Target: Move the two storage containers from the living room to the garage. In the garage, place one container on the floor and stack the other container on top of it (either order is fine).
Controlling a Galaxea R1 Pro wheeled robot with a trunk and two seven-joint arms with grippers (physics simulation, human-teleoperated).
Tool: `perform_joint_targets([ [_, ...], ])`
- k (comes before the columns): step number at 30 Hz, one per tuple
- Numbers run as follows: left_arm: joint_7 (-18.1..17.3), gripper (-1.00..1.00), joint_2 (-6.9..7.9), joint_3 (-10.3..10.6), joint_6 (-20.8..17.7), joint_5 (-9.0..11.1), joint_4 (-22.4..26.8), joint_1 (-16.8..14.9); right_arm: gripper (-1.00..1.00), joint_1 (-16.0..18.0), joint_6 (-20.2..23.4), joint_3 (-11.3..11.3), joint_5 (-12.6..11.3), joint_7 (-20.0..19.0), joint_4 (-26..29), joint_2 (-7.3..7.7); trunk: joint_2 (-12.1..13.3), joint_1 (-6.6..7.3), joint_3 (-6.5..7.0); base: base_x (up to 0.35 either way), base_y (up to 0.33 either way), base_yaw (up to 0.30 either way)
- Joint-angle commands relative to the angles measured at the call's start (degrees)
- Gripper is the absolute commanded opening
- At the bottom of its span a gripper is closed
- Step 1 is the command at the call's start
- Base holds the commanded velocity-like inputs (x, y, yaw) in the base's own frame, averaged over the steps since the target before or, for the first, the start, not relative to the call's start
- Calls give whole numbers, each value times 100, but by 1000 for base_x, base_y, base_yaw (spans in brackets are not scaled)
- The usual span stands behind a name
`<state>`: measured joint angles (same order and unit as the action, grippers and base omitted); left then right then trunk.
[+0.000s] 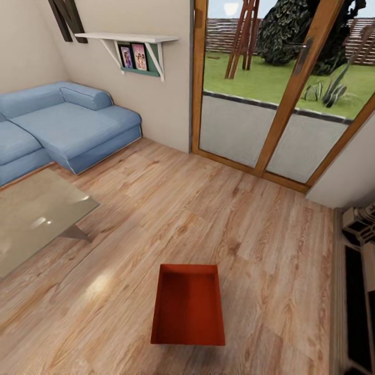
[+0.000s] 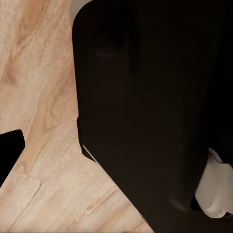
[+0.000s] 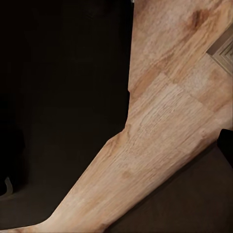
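Note:
One orange-red storage container (image 1: 188,305) lies on the living room's light wood plank floor, just in front of me and slightly right of centre. It is open-topped, empty and upright, with its long side pointing away from me. The second container is out of view. In the left wrist view a black fingertip (image 2: 9,155) pokes in over the wood floor beside my dark body. The right wrist view has a similar dark tip (image 3: 227,143) at the picture's edge. Neither picture tells how the jaws stand.
A glass table (image 1: 36,216) stands to my left, with the blue sofa (image 1: 62,125) behind it. Wood-framed glass doors (image 1: 271,88) are ahead on the right. A shelf with pictures (image 1: 133,44) hangs on the wall. A low cabinet (image 1: 359,291) lines the right edge.

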<state>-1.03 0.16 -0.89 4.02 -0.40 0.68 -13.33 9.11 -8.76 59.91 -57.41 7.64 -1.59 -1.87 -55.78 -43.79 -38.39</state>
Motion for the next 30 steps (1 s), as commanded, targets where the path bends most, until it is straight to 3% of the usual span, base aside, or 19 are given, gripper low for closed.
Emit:
perform_joint_targets([
  [1,-11,100,1,-9,20,-4,-7,-3,100,3,-21,47,-42,1,-16,-6,-3,0,-12,0,0,80],
  [30,-11,100,1,-8,20,-13,-3,-3,100,3,-30,38,-42,1,-16,-6,-3,0,-256,0,0,77],
])
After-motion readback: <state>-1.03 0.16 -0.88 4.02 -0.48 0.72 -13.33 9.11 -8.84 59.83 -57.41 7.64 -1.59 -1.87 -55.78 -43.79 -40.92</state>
